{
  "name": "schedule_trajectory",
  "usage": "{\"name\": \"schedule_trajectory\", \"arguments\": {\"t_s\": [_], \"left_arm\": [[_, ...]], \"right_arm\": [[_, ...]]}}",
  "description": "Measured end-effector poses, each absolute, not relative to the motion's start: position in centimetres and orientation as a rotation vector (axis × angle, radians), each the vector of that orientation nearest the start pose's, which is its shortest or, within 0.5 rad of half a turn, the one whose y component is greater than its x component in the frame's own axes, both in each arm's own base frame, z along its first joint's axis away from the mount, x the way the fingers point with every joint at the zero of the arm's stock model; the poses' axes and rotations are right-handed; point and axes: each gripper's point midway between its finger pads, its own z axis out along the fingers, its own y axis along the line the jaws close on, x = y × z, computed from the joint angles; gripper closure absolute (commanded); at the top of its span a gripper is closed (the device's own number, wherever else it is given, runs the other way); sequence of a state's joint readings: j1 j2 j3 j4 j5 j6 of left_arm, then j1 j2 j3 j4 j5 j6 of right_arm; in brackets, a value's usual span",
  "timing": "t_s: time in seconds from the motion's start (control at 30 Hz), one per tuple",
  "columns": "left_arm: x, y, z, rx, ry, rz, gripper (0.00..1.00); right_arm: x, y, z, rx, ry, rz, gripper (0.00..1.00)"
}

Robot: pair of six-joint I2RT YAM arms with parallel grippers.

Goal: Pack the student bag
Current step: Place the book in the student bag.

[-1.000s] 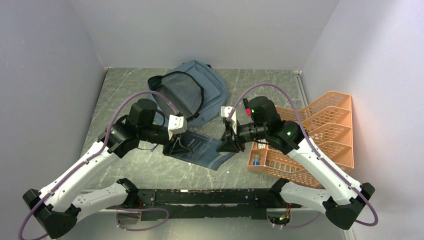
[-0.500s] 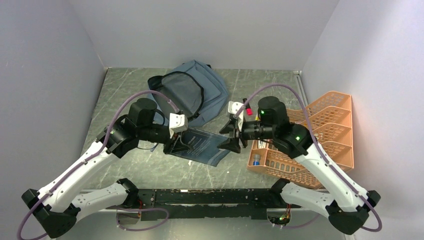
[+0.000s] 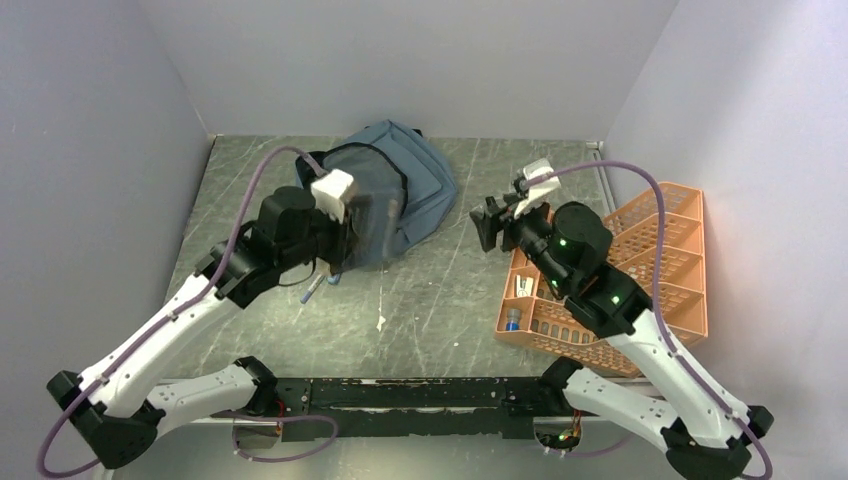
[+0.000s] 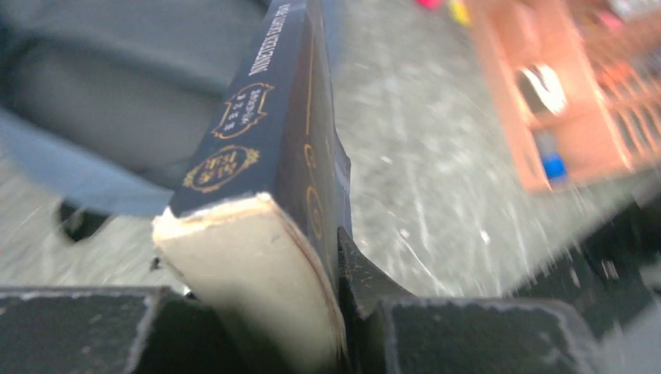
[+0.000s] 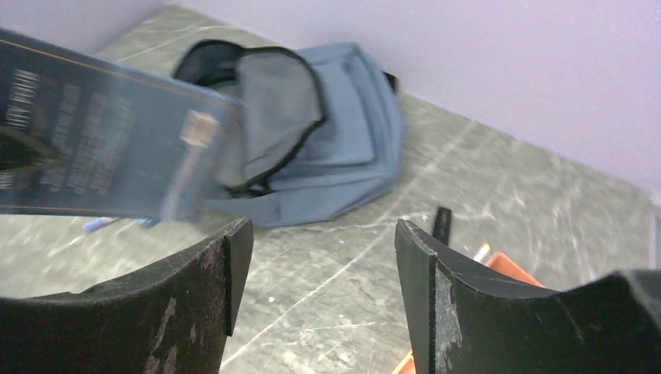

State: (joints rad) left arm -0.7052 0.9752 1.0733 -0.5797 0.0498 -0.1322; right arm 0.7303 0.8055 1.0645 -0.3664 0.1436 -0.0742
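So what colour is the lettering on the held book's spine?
White, on a dark navy hardback book; the left wrist view shows it best.

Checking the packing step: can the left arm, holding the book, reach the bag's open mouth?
Probably yes: the left claw, shut on the book, hangs by the mouth of the student bag; the right claw, open, stands aside.

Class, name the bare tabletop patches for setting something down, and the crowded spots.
Bare: the middle strip between student bag and orange tray, towards the near edge. Crowded: by the bag's mouth, with book and pen.
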Motion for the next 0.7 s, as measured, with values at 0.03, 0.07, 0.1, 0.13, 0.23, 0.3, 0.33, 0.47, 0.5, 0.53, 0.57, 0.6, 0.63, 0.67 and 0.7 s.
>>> {"name": "schedule_trajectory", "arguments": {"t_s": [0.03, 0.07, 0.1, 0.13, 0.23, 0.3, 0.33, 0.47, 0.5, 0.53, 0.57, 0.6, 0.63, 0.67, 0.7], "left_arm": [[24.0, -20.4, 26.7, 0.522, 2.035, -0.5, 0.95], [25.2, -19.3, 27.1, 0.412, 2.055, -0.429, 0.95], [26.2, -18.4, 27.6, 0.319, 2.06, -0.373, 0.95], [26.9, -17.3, 28.0, 0.232, 2.055, -0.323, 0.95], [27.6, -13.8, 28.8, 0.018, 2.031, -0.19, 0.95], [27.2, -11.8, 29.3, -0.077, 2.013, -0.117, 0.95], [27.0, -10.7, 29.6, -0.12, 2.003, -0.082, 0.95], [26.3, -8.2, 30.8, -0.238, 1.96, -0.008, 0.95], [26.2, -7.9, 30.9, -0.254, 1.953, -0.003, 0.95], [25.9, -7.5, 31.0, -0.27, 1.949, 0.002, 0.95], [25.6, -7.2, 31.1, -0.284, 1.947, 0.005, 0.95], [25.4, -7.0, 31.1, -0.291, 1.946, 0.005, 0.95], [25.1, -6.7, 31.1, -0.302, 1.943, 0.003, 0.95], [24.9, -6.5, 31.2, -0.309, 1.94, 0.001, 0.95], [24.6, -6.3, 31.3, -0.315, 1.938, -0.004, 0.95]], "right_arm": [[25.2, 17.3, 35.5, -0.491, 1.621, 0.335, 0.29], [26.1, 16.9, 35.0, -0.433, 1.652, 0.3, 0.28], [26.9, 16.8, 34.3, -0.389, 1.686, 0.27, 0.28], [27.6, 16.8, 33.7, -0.362, 1.712, 0.251, 0.27], [29.8, 18.2, 30.7, -0.339, 1.818, 0.202, 0.23], [31.0, 19.5, 28.7, -0.368, 1.888, 0.185, 0.21], [31.5, 20.2, 28.0, -0.386, 1.912, 0.185, 0.19], [33.4, 24.4, 25.5, -0.51, 1.976, 0.242, 0.16], [33.8, 25.5, 24.9, -0.545, 1.985, 0.258, 0.16], [34.3, 26.9, 24.3, -0.592, 1.99, 0.27, 0.15], [34.7, 28.2, 23.5, -0.637, 1.995, 0.278, 0.15], [34.9, 29.2, 22.8, -0.675, 1.998, 0.28, 0.14], [35.3, 30.5, 22.1, -0.723, 2.0, 0.277, 0.13], [35.8, 31.9, 21.4, -0.77, 1.994, 0.272, 0.12], [36.2, 33.4, 20.7, -0.814, 1.986, 0.266, 0.11]]}}
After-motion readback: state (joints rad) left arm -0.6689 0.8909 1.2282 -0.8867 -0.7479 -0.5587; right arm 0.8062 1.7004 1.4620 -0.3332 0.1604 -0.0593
